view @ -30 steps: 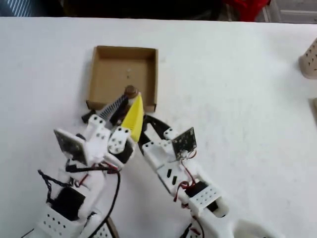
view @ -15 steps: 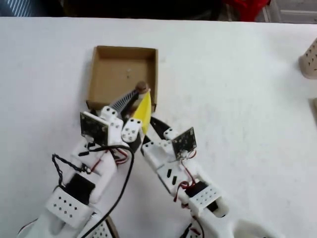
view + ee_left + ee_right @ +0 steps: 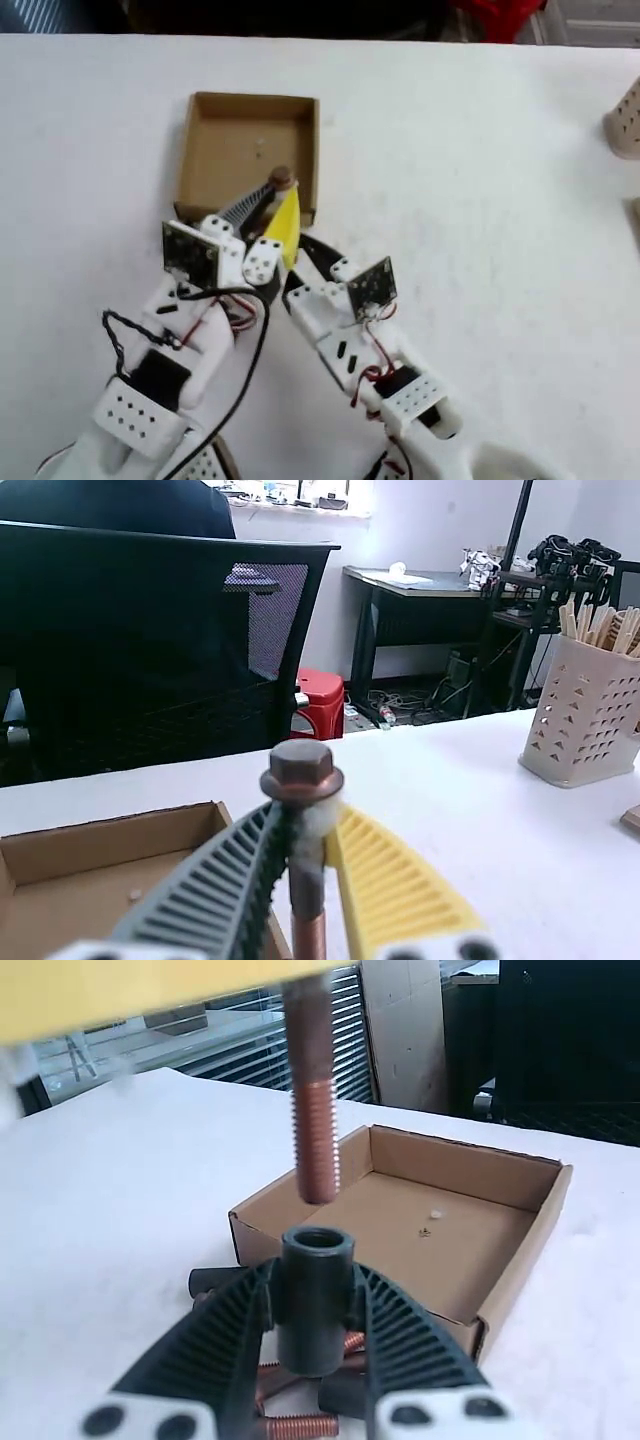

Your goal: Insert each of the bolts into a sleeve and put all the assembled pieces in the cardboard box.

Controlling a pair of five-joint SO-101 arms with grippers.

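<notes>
Bolt (image 3: 312,1110) upright (threads down) above sleeve (image 3: 318,1300)

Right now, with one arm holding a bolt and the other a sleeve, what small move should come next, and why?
Probably lower the left arm straight down a little. Its jaws hold the bolt upright, threaded tip just above the open top of the sleeve, which the jaws of the right arm hold upright. Tip and hole look nearly in line, not yet touching.
</notes>
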